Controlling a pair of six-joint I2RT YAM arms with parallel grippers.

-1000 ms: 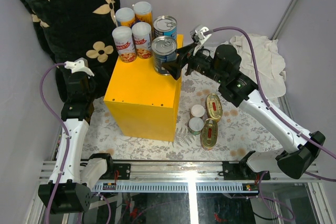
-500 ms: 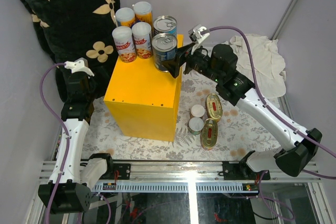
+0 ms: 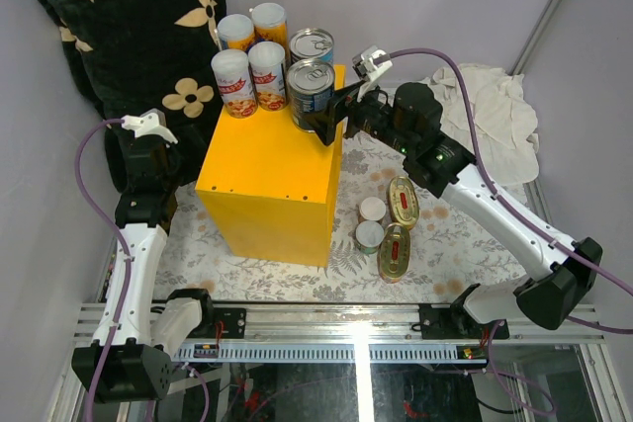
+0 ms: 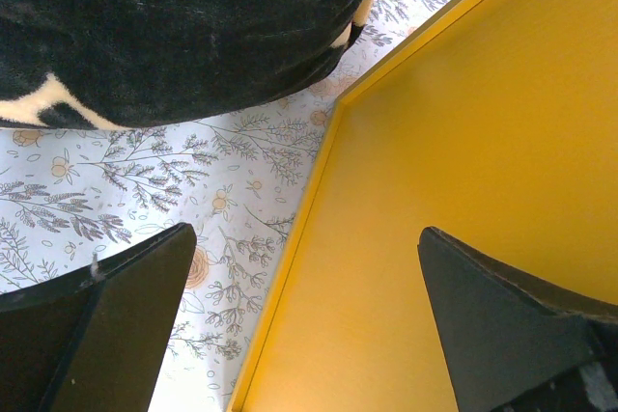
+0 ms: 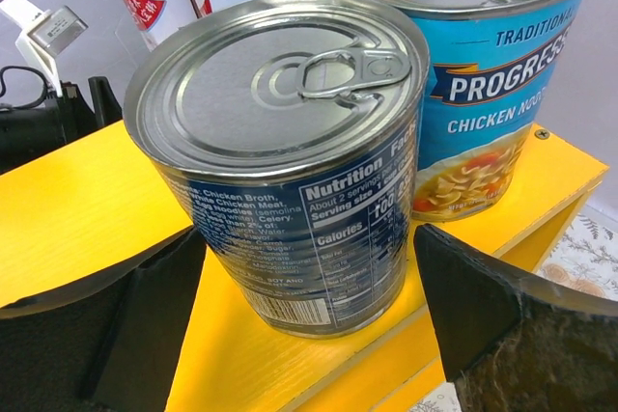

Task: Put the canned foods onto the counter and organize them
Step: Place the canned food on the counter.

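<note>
The yellow counter [image 3: 267, 170] holds several slim orange-labelled cans [image 3: 250, 71] at its back left. Two blue-labelled silver-topped cans stand at its back right: the rear one [image 3: 311, 46] and the front one [image 3: 311, 93]. My right gripper [image 3: 329, 114] is open, its fingers either side of the front blue can [image 5: 290, 151] without gripping it; the can stands on the counter [image 5: 87, 209]. Two slim cans [image 3: 371, 222] and two oval gold tins [image 3: 399, 224] lie on the mat right of the counter. My left gripper [image 4: 307, 230] is open and empty beside the counter's left side [image 4: 463, 142].
A black flower-patterned pillow [image 3: 129, 27] leans at the back left, also in the left wrist view [image 4: 174, 26]. A white cloth [image 3: 490, 106] lies at the back right. A floral mat [image 3: 445, 244] covers the table. The metal rail [image 3: 356, 328] runs along the near edge.
My right arm has shifted slightly left and toward the back, and the front blue can stands a little farther back on the counter. The left arm has not moved.
</note>
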